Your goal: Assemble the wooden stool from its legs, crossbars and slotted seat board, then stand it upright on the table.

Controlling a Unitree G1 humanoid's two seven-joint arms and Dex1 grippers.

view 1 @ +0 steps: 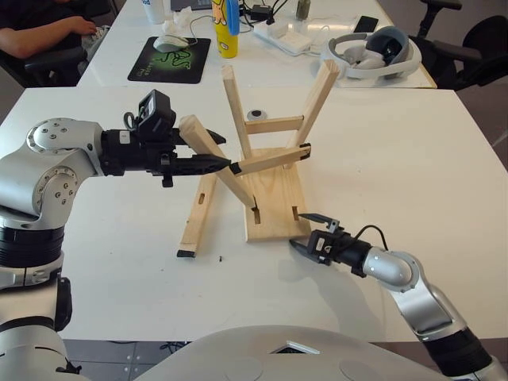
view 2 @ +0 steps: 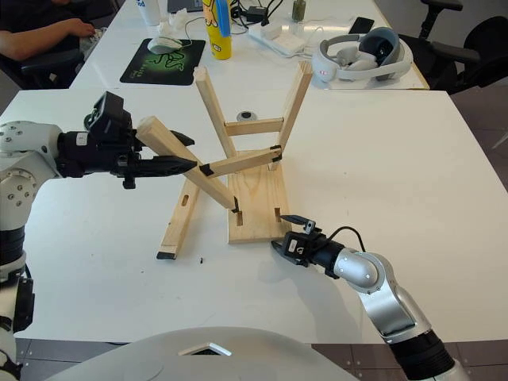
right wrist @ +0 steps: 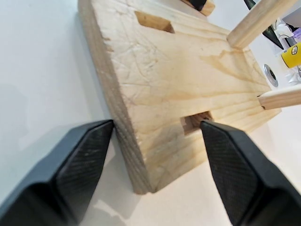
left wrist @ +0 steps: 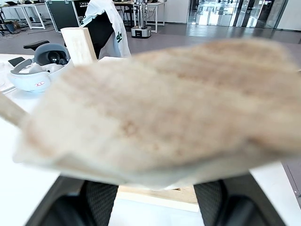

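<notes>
The seat board (view 1: 274,202) lies flat at the middle of the table (view 1: 413,175). Two legs (view 1: 236,107) stand in its far slots, joined by a crossbar (view 1: 274,125). A third leg (view 1: 198,135) leans left from the near left slot, and a second crossbar (view 1: 270,160) juts right from it, its far end free. A fourth leg (view 1: 197,218) lies just left of the board.

The left gripper (view 1: 214,164) is clamped on the leaning leg. The right gripper (view 1: 302,230) is spread wide around the board's near right corner.

— Office, or workshop?
— A shared office-like lab, I'd say: white benches (view 1: 444,159), a mouse (view 1: 170,42) on its pad (view 1: 178,70), a headset (view 1: 370,54), a power strip (view 1: 279,36), swivel chairs (view 1: 476,40), and an open hall (left wrist: 225,19) beyond.
</notes>
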